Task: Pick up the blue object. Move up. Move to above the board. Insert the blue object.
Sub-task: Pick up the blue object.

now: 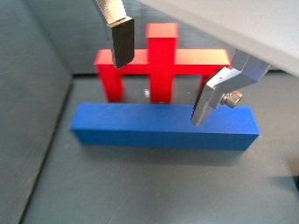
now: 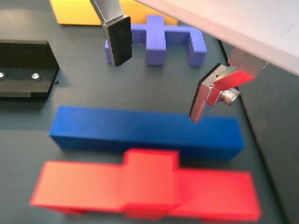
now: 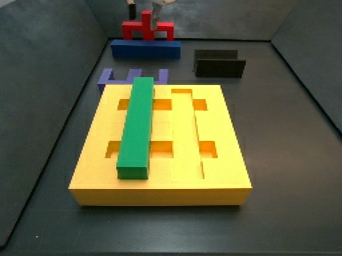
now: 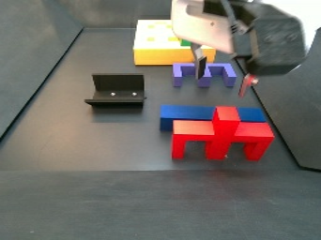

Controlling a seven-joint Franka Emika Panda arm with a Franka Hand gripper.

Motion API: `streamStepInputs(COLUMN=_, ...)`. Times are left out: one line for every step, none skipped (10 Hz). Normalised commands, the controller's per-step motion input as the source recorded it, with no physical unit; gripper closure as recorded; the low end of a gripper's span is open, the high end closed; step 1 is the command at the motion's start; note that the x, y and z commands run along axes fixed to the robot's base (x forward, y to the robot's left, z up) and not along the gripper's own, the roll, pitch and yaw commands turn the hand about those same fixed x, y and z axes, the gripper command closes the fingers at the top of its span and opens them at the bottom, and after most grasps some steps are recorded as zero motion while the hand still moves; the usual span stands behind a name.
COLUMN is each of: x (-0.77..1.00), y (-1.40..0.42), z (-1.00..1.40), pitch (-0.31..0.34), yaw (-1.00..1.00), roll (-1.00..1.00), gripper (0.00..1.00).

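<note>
The blue object (image 1: 163, 129) is a long deep-blue bar lying flat on the dark floor, also seen in a wrist view (image 2: 146, 133) and in both side views (image 3: 144, 48) (image 4: 207, 114). My gripper (image 1: 162, 87) hovers above it, open and empty, with its fingers spread along the bar's length; it also shows in a wrist view (image 2: 159, 87) and in both side views (image 4: 221, 67) (image 3: 150, 12). The board (image 3: 214, 150) is a yellow-orange slab with a green bar (image 3: 138, 125) lying in one groove; it is apart from the gripper.
A red cross-shaped piece (image 1: 158, 70) (image 4: 222, 137) stands right beside the blue object. A violet-blue pronged piece (image 2: 158, 42) (image 3: 134, 77) lies between the blue object and the board. The fixture (image 3: 218, 63) (image 4: 115, 91) stands off to one side. Grey walls enclose the floor.
</note>
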Motion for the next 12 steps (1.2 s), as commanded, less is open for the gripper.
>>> streamStepInputs(x=0.19, y=0.15, z=-0.18, pitch=0.02, yaw=-0.82, roll=-0.04, gripper=0.0)
streamStepInputs(x=0.14, y=0.09, z=-0.17, pitch=0.011, yaw=-0.88, roll=-0.05, gripper=0.0)
streamStepInputs(x=0.01, y=0.06, z=-0.12, pitch=0.0, yaw=-0.87, roll=-0.06, gripper=0.0)
streamStepInputs(x=-0.11, y=0.0, z=0.0, pitch=0.0, yaw=-0.69, roll=-0.04, gripper=0.0)
streamStepInputs(x=-0.21, y=0.0, z=-0.01, pitch=0.0, yaw=-0.65, roll=-0.03, gripper=0.0)
streamStepInputs(x=-0.15, y=0.0, z=-0.07, pitch=0.0, yaw=-0.64, roll=-0.05, gripper=0.0)
streamStepInputs(x=-0.14, y=0.0, z=-0.13, pitch=0.0, yaw=-0.59, roll=-0.08, gripper=0.0)
streamStepInputs(x=-0.14, y=0.01, z=-0.19, pitch=-0.031, yaw=-0.57, roll=-0.14, gripper=0.0)
streamStepInputs(x=-0.14, y=0.03, z=-0.23, pitch=-0.054, yaw=-0.56, roll=-0.17, gripper=0.0)
streamStepInputs(x=-0.09, y=0.0, z=-0.21, pitch=-0.054, yaw=-0.51, roll=-0.17, gripper=0.0)
streamStepInputs(x=-0.07, y=0.0, z=-0.24, pitch=-0.056, yaw=-0.49, roll=-0.15, gripper=0.0)
streamStepInputs(x=-0.09, y=0.0, z=-0.23, pitch=-0.05, yaw=-0.47, roll=-0.14, gripper=0.0)
